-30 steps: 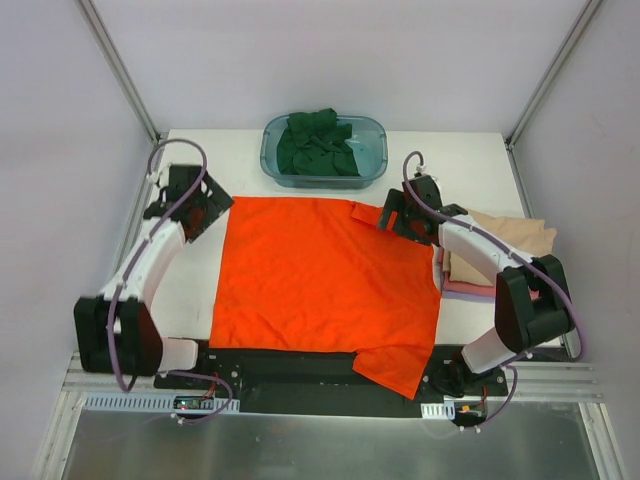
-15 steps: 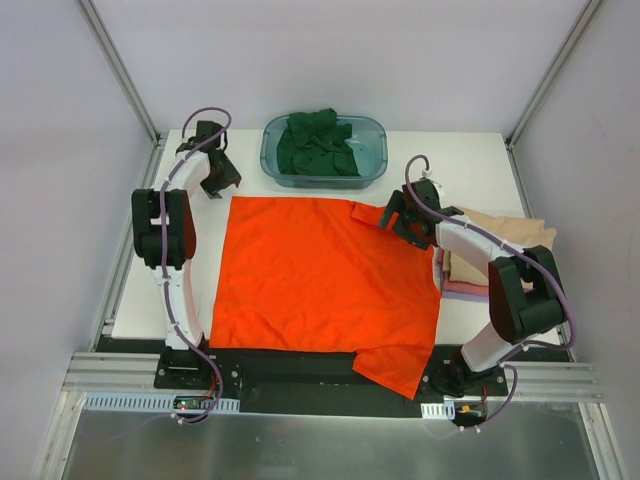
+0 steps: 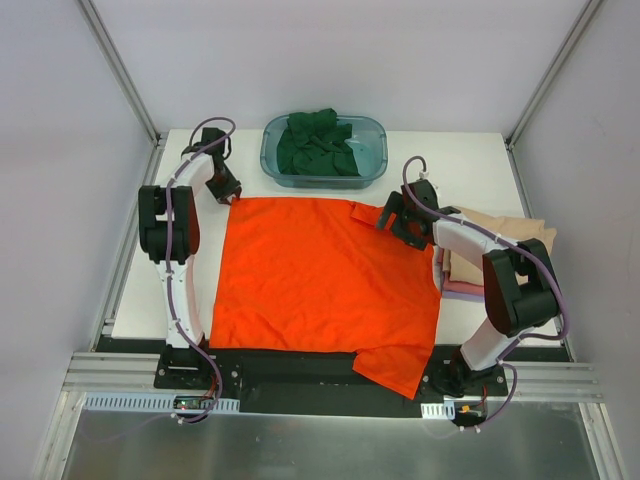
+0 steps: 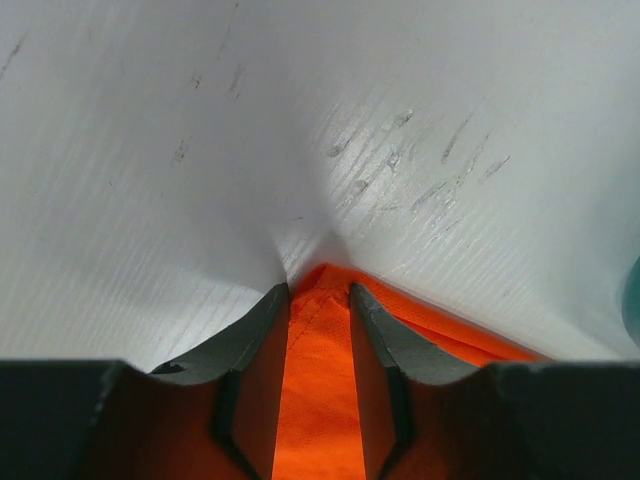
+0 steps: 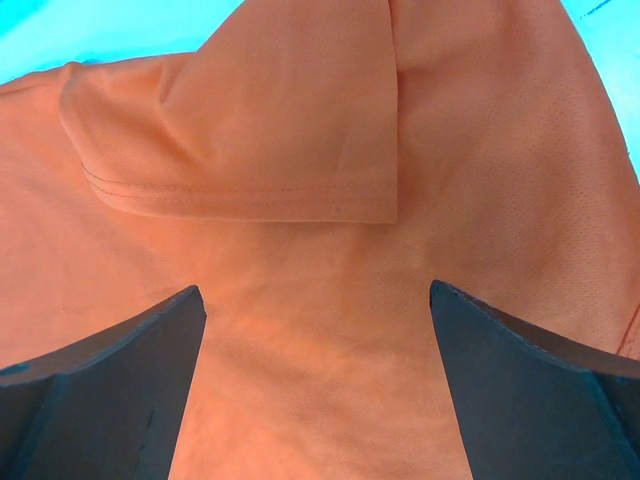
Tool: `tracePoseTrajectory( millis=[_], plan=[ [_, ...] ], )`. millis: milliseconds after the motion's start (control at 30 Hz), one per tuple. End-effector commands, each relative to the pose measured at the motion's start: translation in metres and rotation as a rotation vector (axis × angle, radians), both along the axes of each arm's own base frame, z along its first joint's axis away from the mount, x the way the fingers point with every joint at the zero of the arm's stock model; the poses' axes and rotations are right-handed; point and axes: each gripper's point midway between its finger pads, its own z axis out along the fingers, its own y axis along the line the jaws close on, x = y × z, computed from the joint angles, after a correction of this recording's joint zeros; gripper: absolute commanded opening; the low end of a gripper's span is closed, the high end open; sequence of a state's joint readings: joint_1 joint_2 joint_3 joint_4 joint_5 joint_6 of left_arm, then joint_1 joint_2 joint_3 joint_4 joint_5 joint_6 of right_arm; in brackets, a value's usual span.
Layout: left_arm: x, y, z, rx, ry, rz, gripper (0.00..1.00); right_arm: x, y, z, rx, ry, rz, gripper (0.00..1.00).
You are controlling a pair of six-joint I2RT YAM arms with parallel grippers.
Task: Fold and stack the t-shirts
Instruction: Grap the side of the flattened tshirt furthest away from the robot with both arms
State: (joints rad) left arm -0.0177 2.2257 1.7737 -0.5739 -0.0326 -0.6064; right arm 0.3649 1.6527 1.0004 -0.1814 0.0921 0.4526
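The orange-red t-shirt [image 3: 320,270] lies spread flat on the white desk [image 3: 470,165], its near right part hanging over the near edge. Our left hand [image 4: 320,290] is closing its fingers on the far left corner, and our right hand [image 3: 395,218] hovers with fingers spread wide over the folded-in sleeve [image 5: 250,130]. Beyond, a dark green t-shirt [image 3: 318,140] fills the tub [image 3: 372,165]; a beige t-shirt [image 3: 510,240] lies folded at the right.

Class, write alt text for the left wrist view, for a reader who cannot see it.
The left gripper, its two dark fingers close together, straddles a corner of the orange-red t-shirt, which lies on the scuffed white table. It is unclear whether the fingers actually pinch the cloth.
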Motion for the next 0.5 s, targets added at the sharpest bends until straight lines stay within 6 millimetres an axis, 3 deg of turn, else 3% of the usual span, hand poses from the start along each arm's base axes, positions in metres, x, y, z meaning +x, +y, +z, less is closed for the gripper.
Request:
tracePoseTrajectory(
  millis=[0, 167, 233, 267, 400, 467],
  plan=[
    [0.0003, 0.0005, -0.0086, -0.024, 0.031, 0.003, 0.29, 0.0182, 0.0064, 0.0206, 0.031, -0.071, 0.003, 0.96],
    [0.0025, -0.0067, -0.0145, -0.062, 0.039, -0.007, 0.25, 0.0160, 0.0066, 0.0195, 0.033, -0.066, 0.015, 0.96],
    [0.0037, -0.0055, -0.0140, -0.055, 0.036, -0.009, 0.37, 0.0151, 0.0061, 0.0189, 0.029, -0.065, 0.019, 0.96],
    [0.0042, -0.0045, -0.0130, -0.049, 0.033, -0.012, 0.37, 0.0155, 0.0051, 0.0185, 0.028, -0.066, 0.014, 0.96],
    [0.0069, -0.0017, -0.0113, -0.034, 0.025, -0.009, 0.32, 0.0181, 0.0054, 0.0168, 0.034, -0.068, -0.002, 0.96],
    [0.0081, -0.0041, -0.0131, -0.046, 0.027, -0.014, 0.24, 0.0198, 0.0065, 0.0144, 0.041, -0.065, -0.013, 0.97]
  ],
)
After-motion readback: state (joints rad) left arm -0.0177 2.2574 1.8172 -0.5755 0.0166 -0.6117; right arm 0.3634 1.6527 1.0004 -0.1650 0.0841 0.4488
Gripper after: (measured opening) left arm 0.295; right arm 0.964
